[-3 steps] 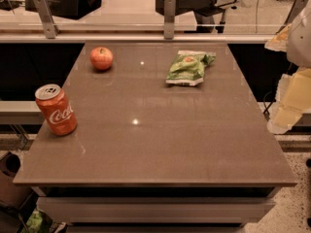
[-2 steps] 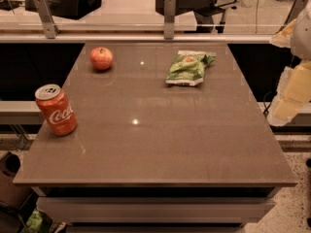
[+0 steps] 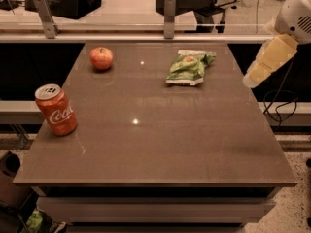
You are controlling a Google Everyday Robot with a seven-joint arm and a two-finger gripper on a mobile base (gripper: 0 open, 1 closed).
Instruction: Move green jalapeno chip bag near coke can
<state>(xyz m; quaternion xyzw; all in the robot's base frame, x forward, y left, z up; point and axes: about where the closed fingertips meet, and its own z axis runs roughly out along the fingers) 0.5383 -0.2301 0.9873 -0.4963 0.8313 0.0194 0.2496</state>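
Coke can point(image 3: 56, 109), count 1, upright at the front-left of the bench point(image 3: 160, 149), close to its left edge. Apple point(image 3: 101, 58), count 1, red, back-left, well apart from the can, not a task item. Green jalapeno chip bag point(image 3: 188, 67), count 1, lying flat at the back, right of centre, well apart from the can, nothing touching it. End effector point(image 3: 257, 74), count 1, pale, hanging off the bench's right side and above its surface, near the bag but apart from it. It is fully open. It has no hold of the bag. Judged step: the reach toward the bag, task barely begun. To do it well, come in over the bag from the right and drop onto its middle. The foil looks limp and crinkled, so pinch across a raised fold rather than a flat corner. Lift clear before travelling so it doesn't drag. Carry diagonally across the bare middle, passing in front of the apple. Set down just beside the can without touching it, since a nudge could tip it or push it off the edge.
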